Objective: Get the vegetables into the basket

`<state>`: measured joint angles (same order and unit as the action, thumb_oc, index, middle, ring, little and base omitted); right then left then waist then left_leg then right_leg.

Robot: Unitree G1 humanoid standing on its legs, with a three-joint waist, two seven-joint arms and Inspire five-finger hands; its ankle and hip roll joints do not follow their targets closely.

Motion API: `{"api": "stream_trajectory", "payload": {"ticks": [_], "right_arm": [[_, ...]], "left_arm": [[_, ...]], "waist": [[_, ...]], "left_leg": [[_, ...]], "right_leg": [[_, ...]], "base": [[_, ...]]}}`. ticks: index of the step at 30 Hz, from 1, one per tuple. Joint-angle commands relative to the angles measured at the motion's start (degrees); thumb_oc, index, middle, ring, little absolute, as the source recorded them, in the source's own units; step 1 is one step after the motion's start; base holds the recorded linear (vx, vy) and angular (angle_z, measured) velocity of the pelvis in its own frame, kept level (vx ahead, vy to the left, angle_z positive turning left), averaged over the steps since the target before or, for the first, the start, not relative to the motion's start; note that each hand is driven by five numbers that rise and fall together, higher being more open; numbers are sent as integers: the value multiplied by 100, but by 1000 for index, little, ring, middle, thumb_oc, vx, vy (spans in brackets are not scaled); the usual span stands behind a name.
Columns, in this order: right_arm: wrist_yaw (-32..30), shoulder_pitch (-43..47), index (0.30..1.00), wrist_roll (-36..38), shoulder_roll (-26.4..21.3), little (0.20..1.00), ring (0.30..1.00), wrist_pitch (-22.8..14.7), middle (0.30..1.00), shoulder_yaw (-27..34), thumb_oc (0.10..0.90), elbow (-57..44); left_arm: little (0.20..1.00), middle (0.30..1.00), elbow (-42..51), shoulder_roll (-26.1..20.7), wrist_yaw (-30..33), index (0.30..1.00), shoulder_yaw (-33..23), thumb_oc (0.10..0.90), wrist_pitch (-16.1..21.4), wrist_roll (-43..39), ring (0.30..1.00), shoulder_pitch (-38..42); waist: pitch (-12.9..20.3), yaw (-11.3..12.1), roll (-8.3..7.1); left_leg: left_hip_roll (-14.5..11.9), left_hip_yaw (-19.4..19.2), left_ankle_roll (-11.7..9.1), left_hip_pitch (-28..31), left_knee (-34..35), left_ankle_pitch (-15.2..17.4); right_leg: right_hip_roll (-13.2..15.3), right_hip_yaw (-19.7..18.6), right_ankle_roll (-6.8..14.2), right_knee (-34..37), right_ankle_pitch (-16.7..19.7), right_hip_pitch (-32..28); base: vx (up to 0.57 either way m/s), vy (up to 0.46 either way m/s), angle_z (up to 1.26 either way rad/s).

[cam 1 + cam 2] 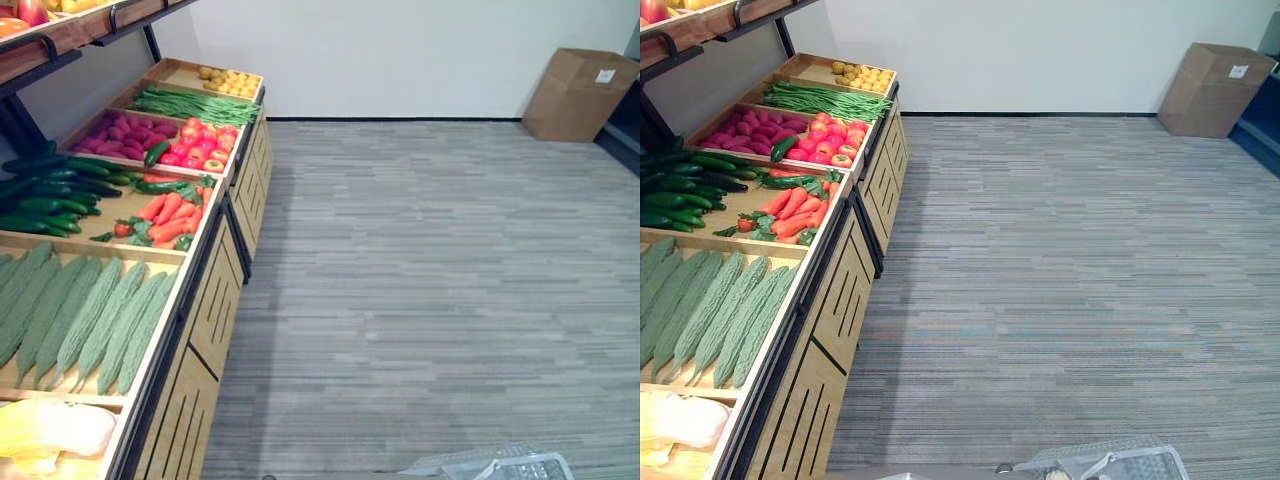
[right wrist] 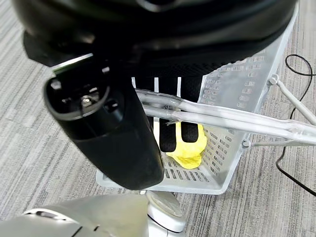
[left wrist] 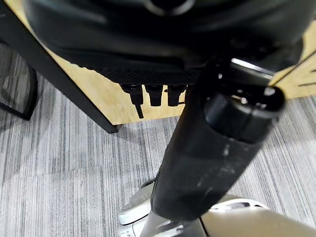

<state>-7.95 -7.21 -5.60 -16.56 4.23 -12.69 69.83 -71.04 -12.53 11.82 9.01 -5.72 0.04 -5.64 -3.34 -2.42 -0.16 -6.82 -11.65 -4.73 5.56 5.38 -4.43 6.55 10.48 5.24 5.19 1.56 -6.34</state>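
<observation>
Right hand [image 2: 148, 94] fingers curled round the handle [image 2: 222, 117] of the white basket [image 2: 237, 98]; a yellow vegetable [image 2: 187, 145] lies inside. Left hand [image 3: 163, 59] hangs by the wooden stand [image 3: 98, 94], fingers relaxed, holding nothing. Bitter gourds [image 1: 85, 315], carrots [image 1: 170, 215] and cucumbers [image 1: 55, 185] sit in the stand's trays.

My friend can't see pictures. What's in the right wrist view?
The robot's right hand has its fingers curled round the clear handle of a white plastic basket, carried above grey striped carpet. Something yellow lies inside the basket.
</observation>
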Motion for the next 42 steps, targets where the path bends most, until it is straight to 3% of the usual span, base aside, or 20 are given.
{"api": "stream_trajectory", "payload": {"ticks": [1,12,13,31,34,42], "right_arm": [[151,461,300,254,30,300,300,-134,300,-175,400,-28],[73,426,300,211,-1,300,300,-180,300,-171,400,-1],[42,474,300,1147,-35,300,300,-222,300,404,400,726],[80,394,300,1061,69,300,300,-174,300,320,400,753],[83,399,300,1038,99,300,300,-170,300,307,400,785],[101,390,300,983,148,300,300,-149,300,243,400,770]], "left_arm": [[1000,1000,-28,-25,-94,1000,2,900,165,163,1000,654],[1000,1000,-181,-60,-91,1000,-109,900,147,191,1000,581],[1000,1000,-389,64,-80,1000,-572,900,300,-709,1000,552],[1000,1000,-417,337,-255,1000,-532,900,321,-992,1000,473],[1000,1000,-433,440,-350,1000,-735,900,370,-1567,1000,438],[1000,1000,-326,537,-441,1000,-695,900,389,-1710,1000,461]], "waist": [[-377,16,-113],[-402,26,-102],[-402,217,-40],[-327,214,-16],[-320,232,-19],[-341,231,-48]], "left_leg": [[-114,1,-278,209,-38,206],[-103,0,-274,238,-38,213],[283,85,-52,58,-38,103],[294,99,-40,191,-38,207],[296,115,-40,219,-38,228],[314,104,-23,256,-38,272]], "right_leg": [[431,145,457,-166,-90,-131],[437,160,461,-141,-89,-171],[-327,38,154,-19,-427,-353],[-301,71,165,-19,-481,-470],[-300,74,172,-19,-490,-495],[-271,69,192,-19,-490,-534]], "base": [[0,0,0],[0,0,0],[0,0,0],[0,0,0],[0,0,0],[0,0,0]]}}
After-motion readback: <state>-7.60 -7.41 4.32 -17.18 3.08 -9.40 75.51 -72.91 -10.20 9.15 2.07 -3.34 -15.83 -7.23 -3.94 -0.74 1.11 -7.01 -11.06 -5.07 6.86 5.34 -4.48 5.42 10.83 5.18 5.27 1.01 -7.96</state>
